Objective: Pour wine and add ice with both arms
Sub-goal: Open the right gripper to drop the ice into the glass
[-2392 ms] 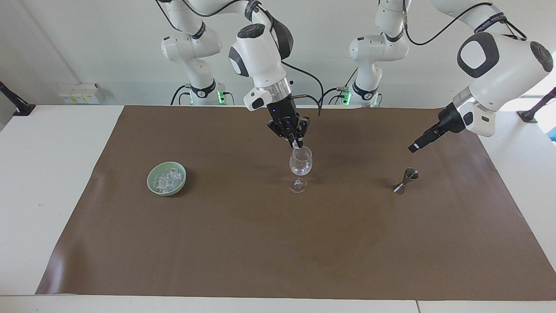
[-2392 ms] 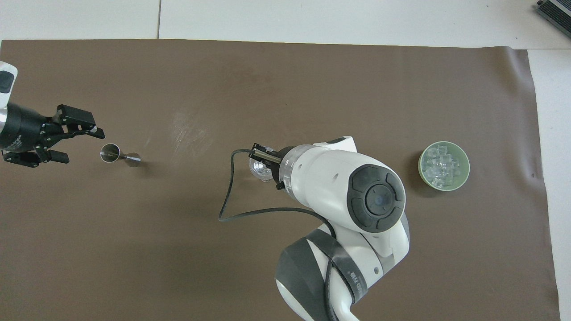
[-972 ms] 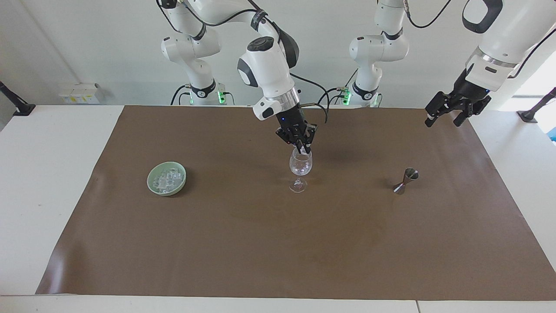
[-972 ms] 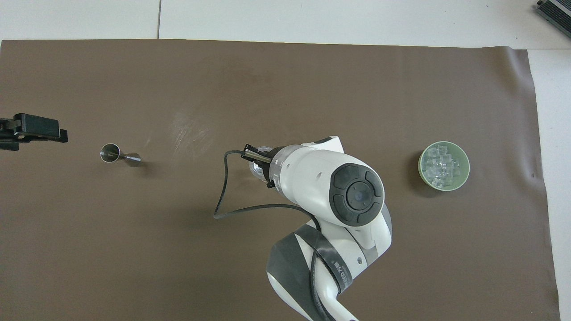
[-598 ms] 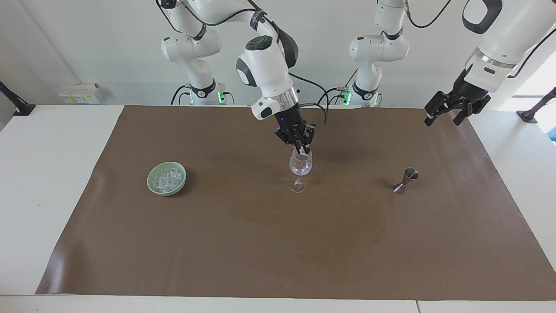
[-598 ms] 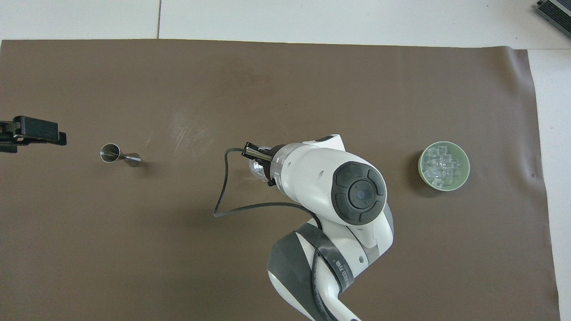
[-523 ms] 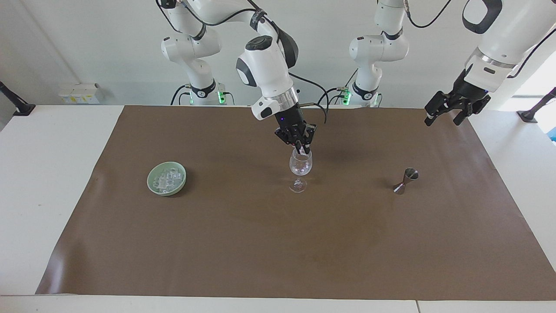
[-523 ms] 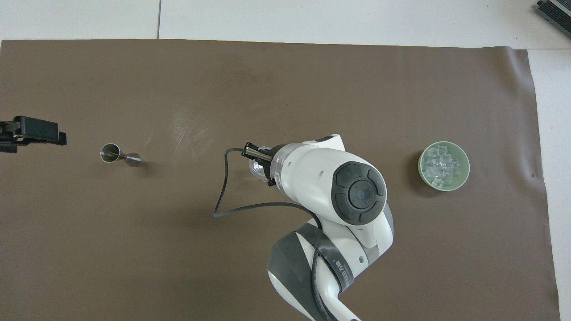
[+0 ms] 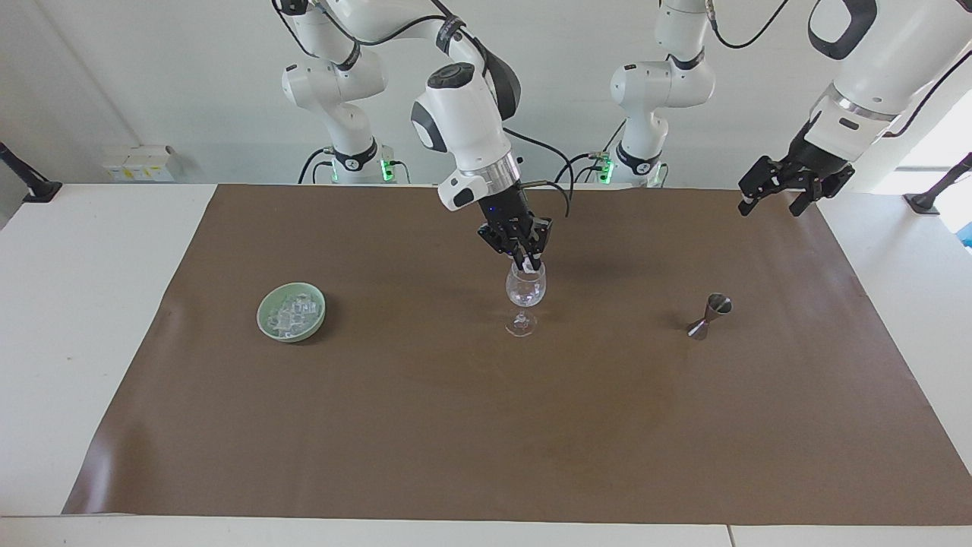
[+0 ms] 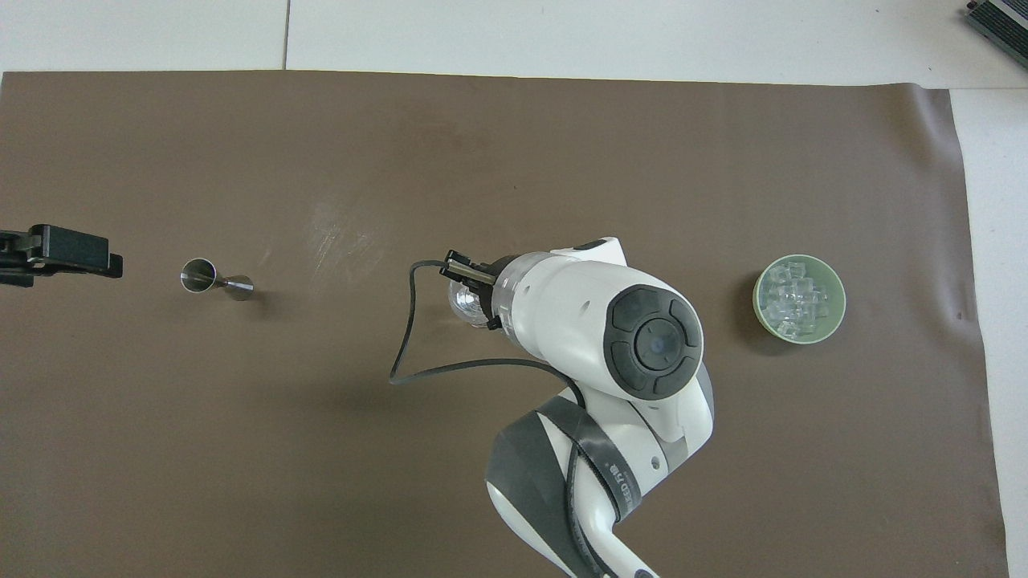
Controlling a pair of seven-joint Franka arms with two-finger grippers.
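Counting one glass (image 9: pixel 525 292), one jigger (image 9: pixel 710 315), one ice (image 9: pixel 292 313) bowl (image 9: pixel 266 322); left claw (image 9: pixel 771 200) spread above mat (image 9: pixel 456 425); right claw (image 9: pixel 529 264) over glass, grip unclear.

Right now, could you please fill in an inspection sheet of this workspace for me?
Surface: brown mat on a white table, flat.
Job's things: stemmed glass upright mid-mat; green bowl of ice toward the right arm's end; metal jigger toward the left arm's end.
Clutter: nothing seen.
Grippers: right gripper at the glass's mouth, tips at the rim; left gripper open, raised over the mat's edge, waiting.
Cables: black cable loops from the right wrist, off the glass.
Surroundings: white wall, socket box, clamp mounts at both table ends.
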